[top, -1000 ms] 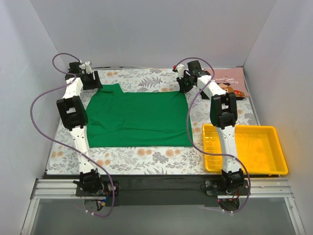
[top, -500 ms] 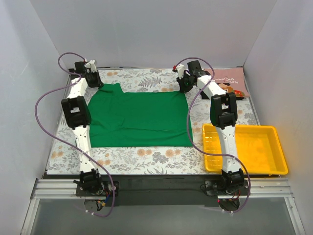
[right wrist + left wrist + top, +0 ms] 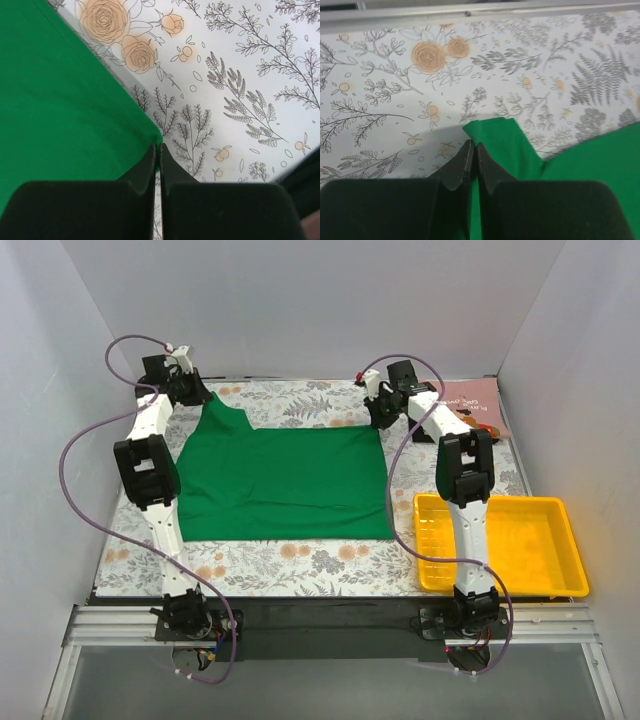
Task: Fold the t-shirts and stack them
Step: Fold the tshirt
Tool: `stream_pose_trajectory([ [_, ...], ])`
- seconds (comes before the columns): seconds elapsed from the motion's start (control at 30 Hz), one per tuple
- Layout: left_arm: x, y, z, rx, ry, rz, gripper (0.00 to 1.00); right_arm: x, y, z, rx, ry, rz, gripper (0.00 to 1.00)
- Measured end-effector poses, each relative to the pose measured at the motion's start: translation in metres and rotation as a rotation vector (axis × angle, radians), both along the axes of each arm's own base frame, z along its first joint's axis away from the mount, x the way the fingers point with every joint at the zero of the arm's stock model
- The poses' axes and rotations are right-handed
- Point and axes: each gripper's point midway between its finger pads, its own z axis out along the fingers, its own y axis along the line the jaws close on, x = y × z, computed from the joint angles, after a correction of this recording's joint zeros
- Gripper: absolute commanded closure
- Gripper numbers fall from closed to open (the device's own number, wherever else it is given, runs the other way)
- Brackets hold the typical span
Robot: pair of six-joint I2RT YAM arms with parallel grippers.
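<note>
Green t-shirt (image 3: pixel 285 480) is spread flat on the flowery table (image 3: pixel 300 560), and both arms have reached out to its far edge, one at each corner.

The left gripper (image 3: pixel 471 150) is closed right down, with a small flap of green sticking out just past its fingertips. The rest of the shirt runs off to the right of those fingers, and a sliver of green shows in the slit between them, so I'd say it has the cloth pinched. The right gripper (image 3: pixel 156 150) is closed just as tight on the other far corner. The shirt's edge ends right at its tips and the body of the shirt fills the space to their left.

Grabbing both far corners at once makes sense to me. Lift and pull them toward the near hem together and the fold should stay square instead of skewing.

The pink t-shirt (image 3: pixel 470 405) sits just out past the right fingers, already folded. The yellow tray (image 3: pixel 500 501) is well behind them, down near the arm's base. So this looks like the first fold of this shirt.
</note>
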Motion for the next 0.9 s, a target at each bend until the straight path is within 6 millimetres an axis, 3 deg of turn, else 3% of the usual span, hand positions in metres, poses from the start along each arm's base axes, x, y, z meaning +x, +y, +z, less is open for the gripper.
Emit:
stream_pose_trajectory([
  [0.17,-0.037,0.003,0.078,0.008,-0.115,-0.046,1.0,-0.011,-0.004,0.033,-0.01,-0.048,0.038,0.99],
  [0.23,-0.054,0.01,0.093,0.02,-0.136,-0.052,1.0,-0.016,-0.006,0.039,-0.014,-0.053,0.049,0.99],
  [0.5,-0.116,0.019,0.095,0.043,-0.093,-0.088,1.0,-0.049,-0.017,0.037,-0.035,-0.008,0.095,0.99],
  [0.7,-0.168,0.009,0.104,0.076,-0.076,-0.125,1.0,-0.064,-0.02,0.042,-0.045,-0.008,0.133,0.99],
  [0.9,-0.204,0.005,0.119,0.137,-0.068,-0.128,1.0,-0.075,-0.02,0.043,-0.045,0.005,0.169,0.99],
])
